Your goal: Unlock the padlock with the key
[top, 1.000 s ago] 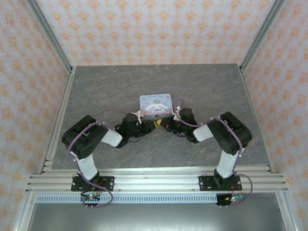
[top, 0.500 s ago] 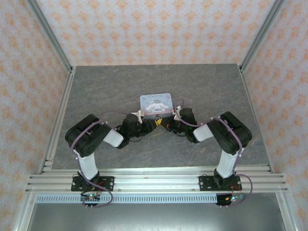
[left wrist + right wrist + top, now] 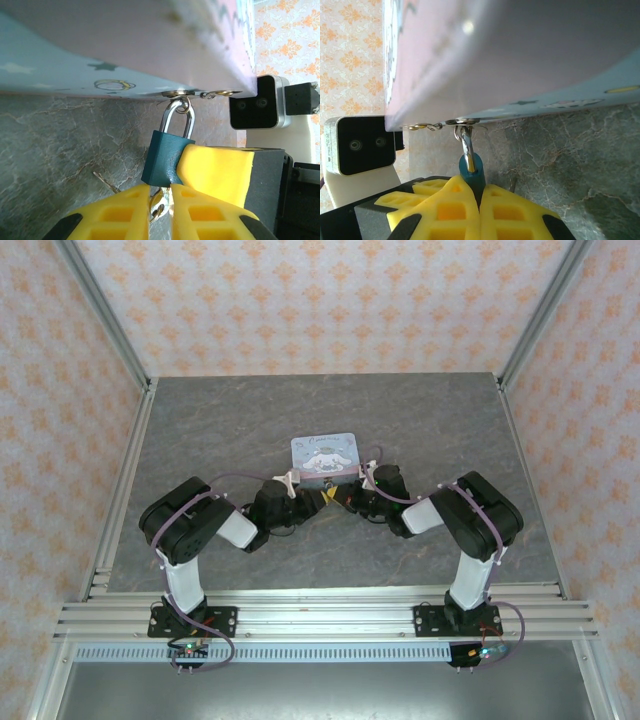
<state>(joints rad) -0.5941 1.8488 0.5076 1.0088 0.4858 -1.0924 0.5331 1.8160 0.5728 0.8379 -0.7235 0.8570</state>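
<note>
Yellow fingers close in from both sides on a tiny teal padlock [image 3: 162, 155] hanging off the tin [image 3: 100, 45].
Nearest, the left gripper [image 3: 160, 194] is still slightly open around the silvery key [image 3: 158, 206] at the lock's underside. Just beyond, the right gripper [image 3: 474, 183] is clamped on the padlock's body. The shackle [image 3: 177, 117] is hooked through the tin's hasp [image 3: 185, 93]. It looks small, rigid, light and smooth-sided, so grip the body's flat faces and turn gently, or the tin may slide.

No legible text. Print on tin [image 3: 324, 453] lid too small to resolve; padlock [image 3: 165, 157] body unmarked.
</note>
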